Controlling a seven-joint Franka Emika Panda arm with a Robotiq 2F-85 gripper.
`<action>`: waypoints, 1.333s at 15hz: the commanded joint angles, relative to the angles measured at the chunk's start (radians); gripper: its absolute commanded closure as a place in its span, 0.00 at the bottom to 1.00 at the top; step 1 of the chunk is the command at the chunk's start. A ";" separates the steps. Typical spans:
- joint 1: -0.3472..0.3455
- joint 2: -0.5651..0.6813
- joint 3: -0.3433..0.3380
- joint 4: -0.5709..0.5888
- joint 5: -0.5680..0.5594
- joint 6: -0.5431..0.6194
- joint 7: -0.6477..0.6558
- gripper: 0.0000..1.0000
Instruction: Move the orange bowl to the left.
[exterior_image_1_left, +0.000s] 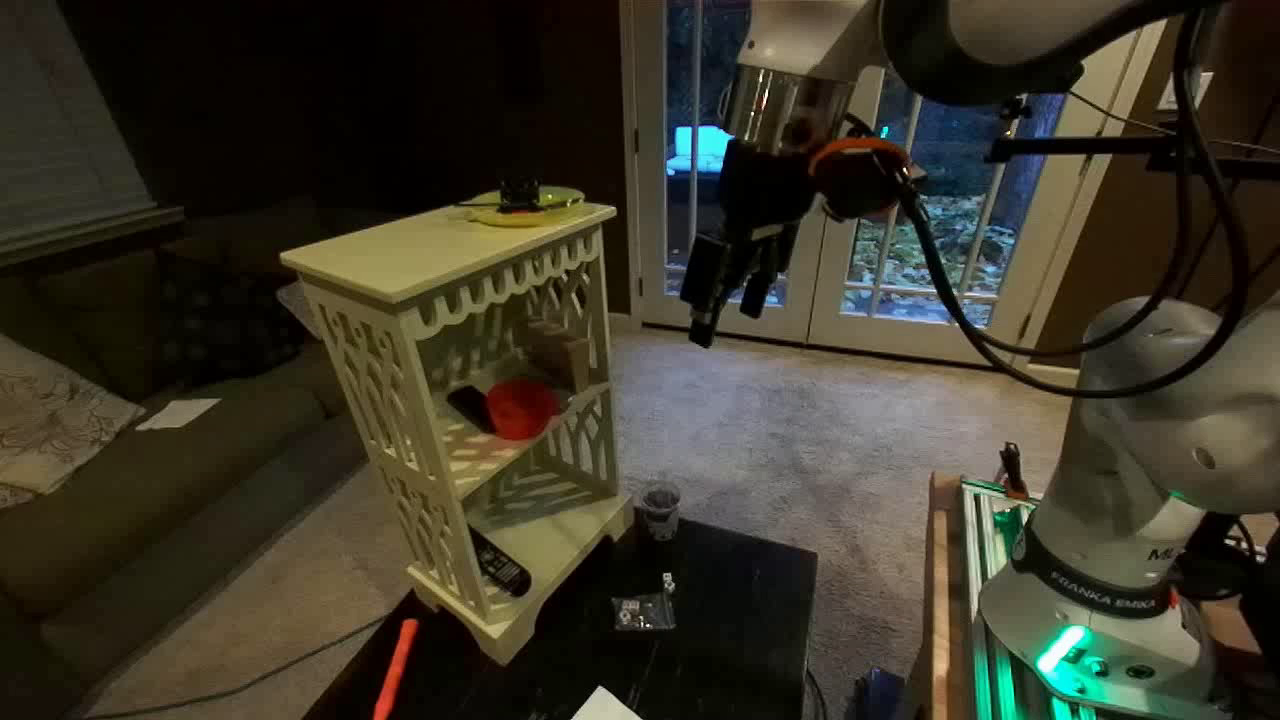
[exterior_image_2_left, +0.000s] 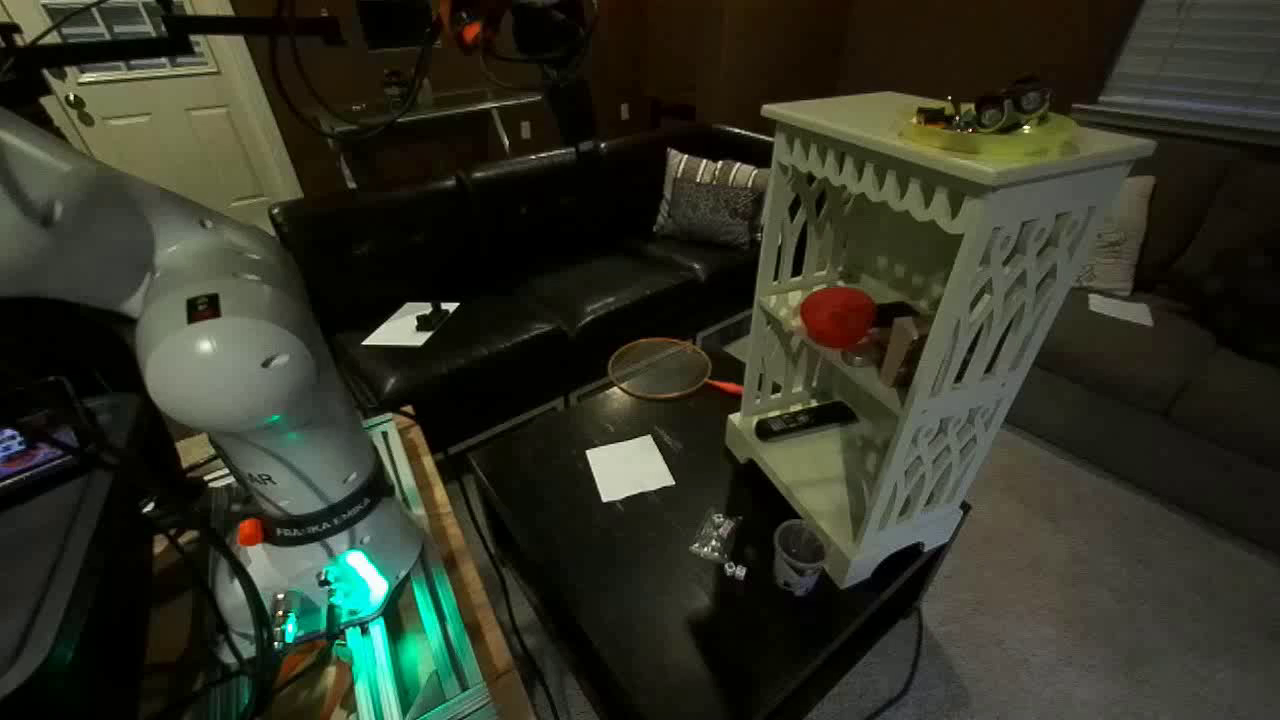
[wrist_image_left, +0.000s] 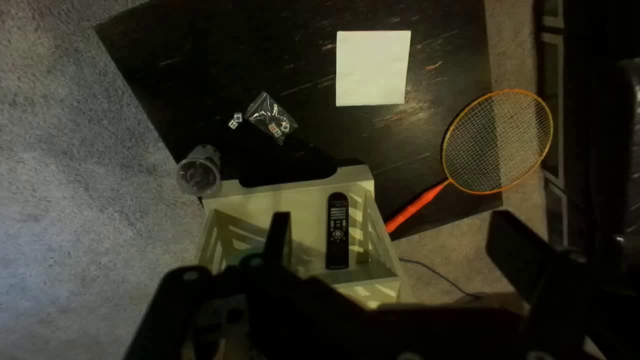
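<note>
The orange bowl, small and red-orange, sits on the middle shelf of the cream lattice rack in both exterior views (exterior_image_1_left: 521, 408) (exterior_image_2_left: 838, 316). It is near the shelf's front edge, with a dark flat item and a brown box close by. The cream rack (exterior_image_1_left: 450, 245) stands upright on a black table. My gripper (exterior_image_1_left: 730, 315) hangs in the air in front of the rack, higher than the bowl and apart from it. In the wrist view the gripper (wrist_image_left: 390, 232) has its fingers wide apart with nothing between them. The bowl does not show in the wrist view.
A remote (wrist_image_left: 337, 231) lies on the rack's bottom shelf. A yellow plate (exterior_image_2_left: 985, 135) with dark items is on the rack's top. The black table (exterior_image_2_left: 560, 540) holds a clear cup (exterior_image_2_left: 800, 556), a small bag (exterior_image_2_left: 716, 537), white paper (exterior_image_2_left: 630, 468) and a racket (wrist_image_left: 497, 141).
</note>
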 joint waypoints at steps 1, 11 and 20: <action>0.002 0.001 -0.002 0.002 -0.002 -0.001 0.001 0.00; -0.080 0.329 -0.033 0.055 0.124 0.410 0.275 0.00; -0.179 0.587 -0.088 0.013 0.044 0.948 0.572 0.00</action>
